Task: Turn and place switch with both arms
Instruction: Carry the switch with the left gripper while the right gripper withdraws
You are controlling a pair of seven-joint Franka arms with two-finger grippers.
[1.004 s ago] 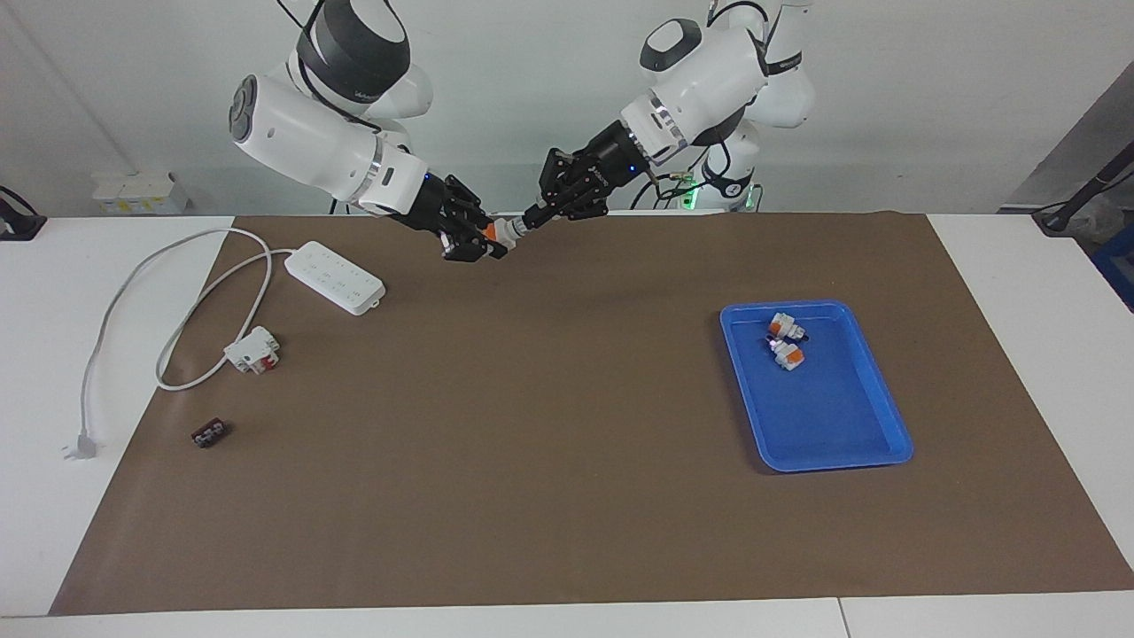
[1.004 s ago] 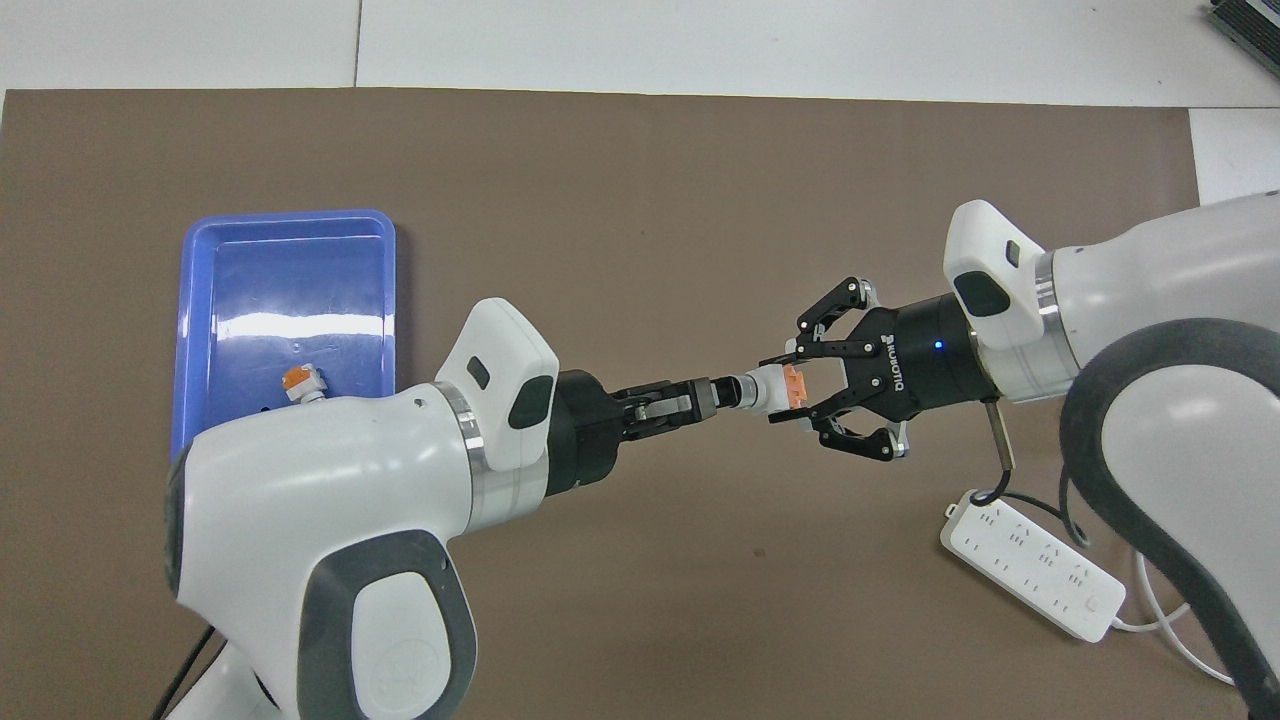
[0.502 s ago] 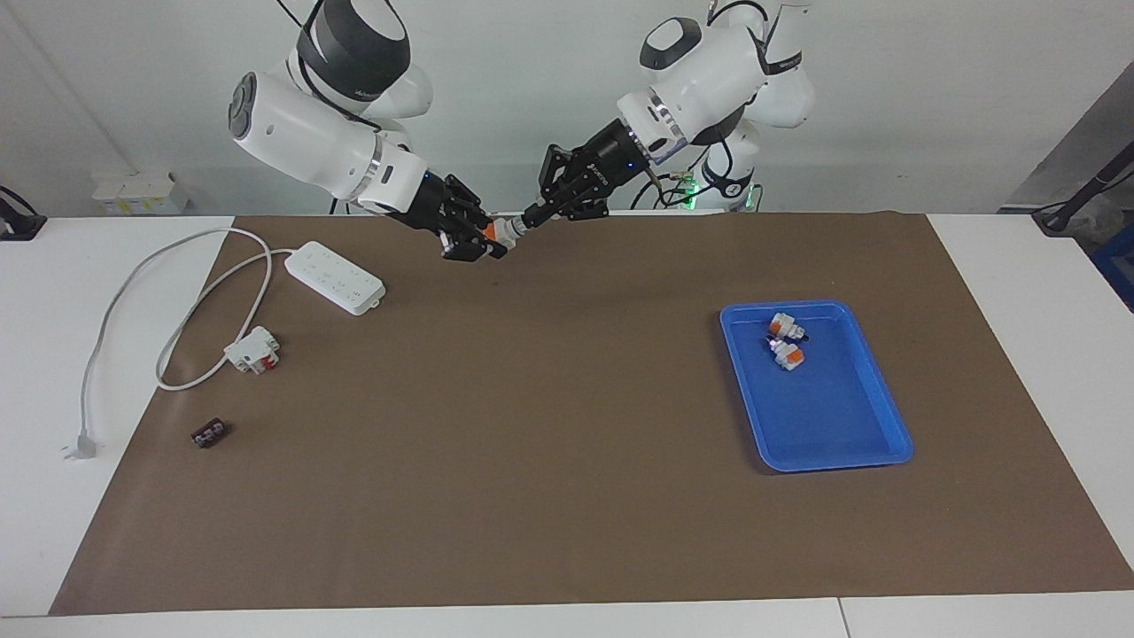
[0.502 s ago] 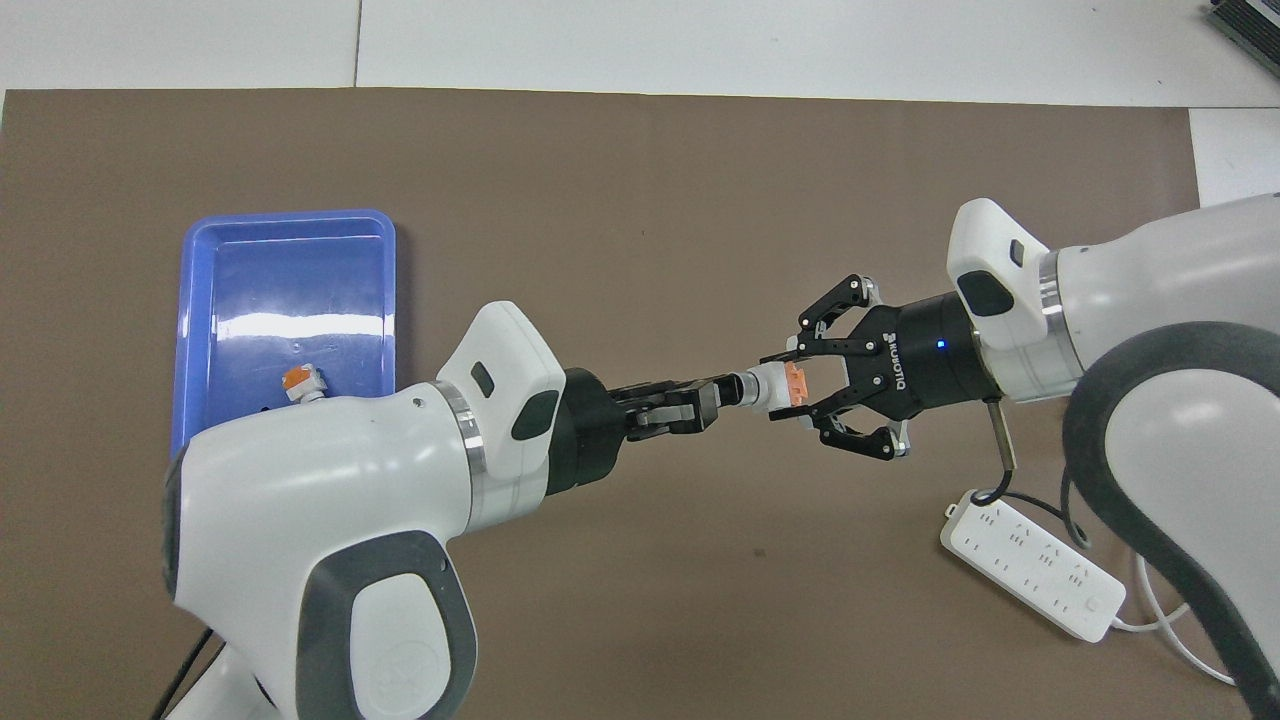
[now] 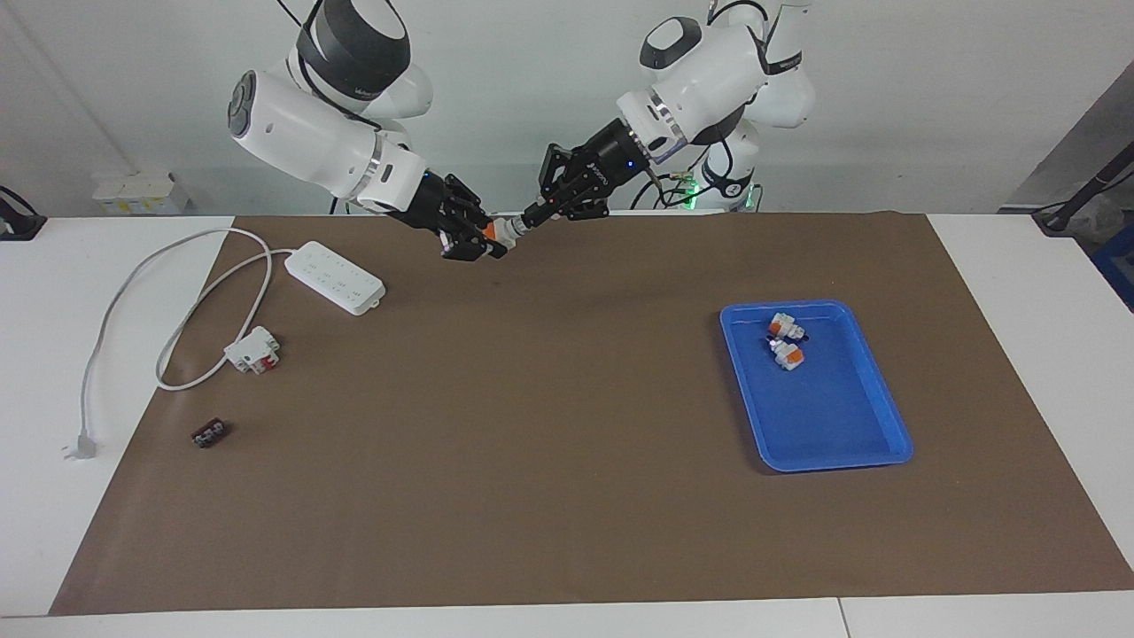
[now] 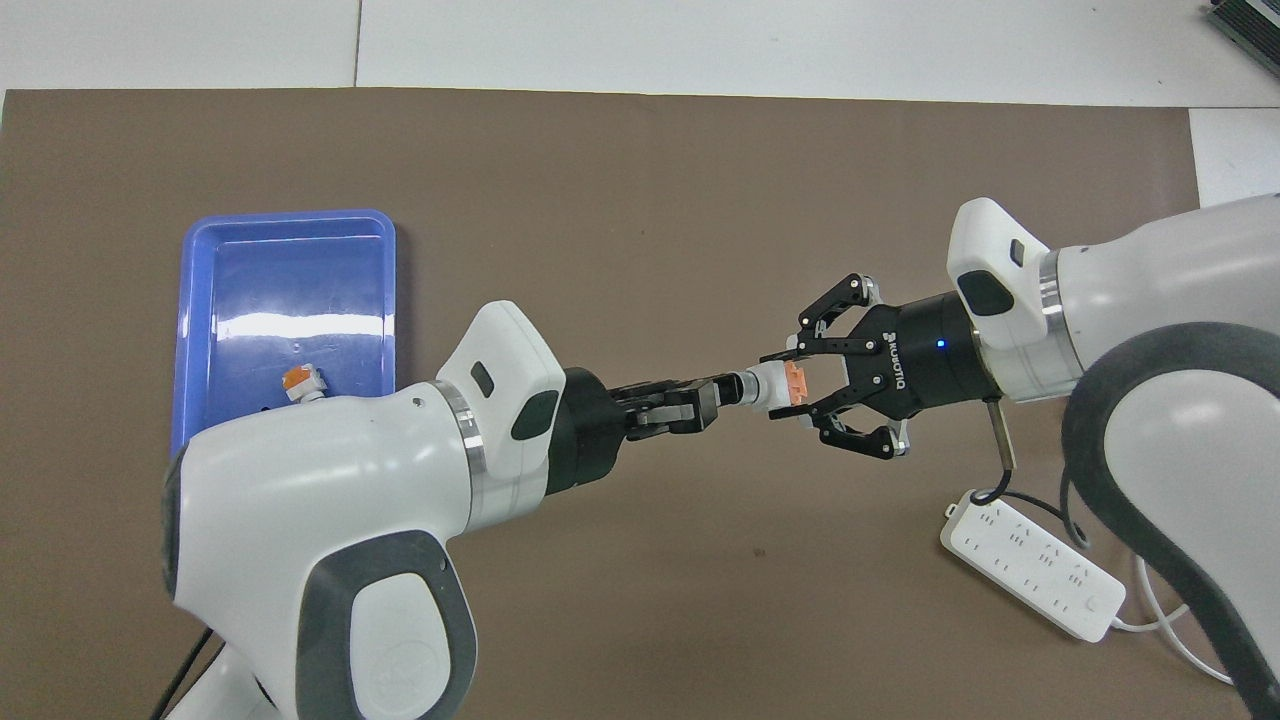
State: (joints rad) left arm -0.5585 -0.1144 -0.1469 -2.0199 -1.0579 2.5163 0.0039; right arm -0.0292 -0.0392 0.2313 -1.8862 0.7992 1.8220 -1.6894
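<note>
Alt text: Two white robot arms meet in the upper middle of the facing view, holding one small switch [image 5: 498, 232] between them in the air above the brown mat.

The right gripper [image 5: 469, 241] comes in from the upper left of that frame. Its fingertips appear closed around the switch's orange block, with its outer links splayed wide. The left gripper [image 5: 529, 217] comes in from the upper right, pinched tight on the black knob tip. In the overhead view the same pair sits at mid-frame, with the left gripper [image 6: 715, 395], the switch [image 6: 765, 385] and the right gripper [image 6: 790, 388] in a straight line.

The step in hand looks like turning the knob. To do it well, the right gripper should probably hold the orange body firm. The left gripper would then twist about the switch's long axis, keeping the line straight and not pulling the switch apart. Only one grip should let go before the carry.

A blue tray [image 5: 886, 443] sits at the lower right of the facing frame and holds two similar switches. It is the likely place to set this one down.

"ROBOTIQ" is printed in white on the right gripper's black body. Lettering on the arms' dark bands is too small to read.
</note>
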